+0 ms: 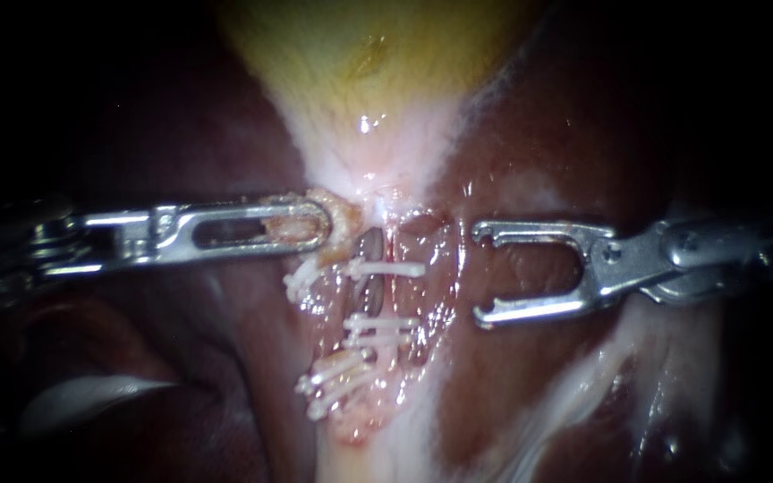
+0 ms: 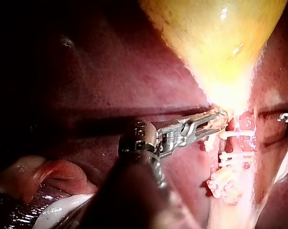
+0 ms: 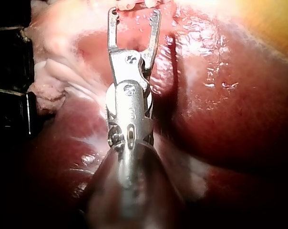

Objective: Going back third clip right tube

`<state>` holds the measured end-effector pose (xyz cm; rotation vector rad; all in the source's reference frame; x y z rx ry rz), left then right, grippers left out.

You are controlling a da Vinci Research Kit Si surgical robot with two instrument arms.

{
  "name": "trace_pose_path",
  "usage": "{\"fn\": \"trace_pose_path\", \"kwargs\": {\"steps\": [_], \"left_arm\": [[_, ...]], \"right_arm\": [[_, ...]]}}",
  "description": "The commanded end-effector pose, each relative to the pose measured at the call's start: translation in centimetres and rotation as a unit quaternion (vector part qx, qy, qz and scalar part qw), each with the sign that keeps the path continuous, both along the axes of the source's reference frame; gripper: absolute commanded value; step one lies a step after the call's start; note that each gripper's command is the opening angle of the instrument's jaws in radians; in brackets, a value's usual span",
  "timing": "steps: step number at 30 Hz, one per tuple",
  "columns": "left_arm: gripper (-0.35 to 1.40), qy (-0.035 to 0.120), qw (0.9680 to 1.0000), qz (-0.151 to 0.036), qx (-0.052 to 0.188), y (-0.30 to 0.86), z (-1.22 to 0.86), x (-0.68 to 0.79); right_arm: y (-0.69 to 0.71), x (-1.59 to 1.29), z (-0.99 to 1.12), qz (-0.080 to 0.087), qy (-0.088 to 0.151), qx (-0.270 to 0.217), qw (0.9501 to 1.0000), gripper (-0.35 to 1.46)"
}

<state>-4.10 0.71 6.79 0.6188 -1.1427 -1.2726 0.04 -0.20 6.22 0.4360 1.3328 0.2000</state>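
**Liver bed: clips in place, right jaws empty and standing off**

Dark red liver [image 1: 583,376] fills the background, and the yellow gallbladder [image 1: 360,54] is seen above the white clips [image 1: 386,266]. A pale fold of tissue [image 1: 342,224], just above and left of the clips, is gripped between the closed jaws of the left instrument [image 1: 315,224], apparently so that the clipped tubes are stretched and exposed. The right instrument [image 1: 480,273] is held to the right of the clips and apart from them, its jaws spread wide with nothing between them. The right tube seems to run under the clips' right ends, though glare leaves this uncertain. As no clip is seen in those jaws, a withdrawal is judged to be in hand.
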Motion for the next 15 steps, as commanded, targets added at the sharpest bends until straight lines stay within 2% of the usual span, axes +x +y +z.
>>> {"fn": "trace_pose_path", "kwargs": {"steps": [1,15], "left_arm": [[-0.35,-0.001,1.0000,0.001,0.001,0.01,0.02,0.00],[-0.35,0.003,1.0000,0.001,0.004,-0.02,0.06,-0.06]], "right_arm": [[0.01,0.00,0.00,0.000,0.000,-0.001,1.0000,0.50],[0.00,0.00,-0.01,-0.003,0.000,-0.007,1.0000,0.50]]}}
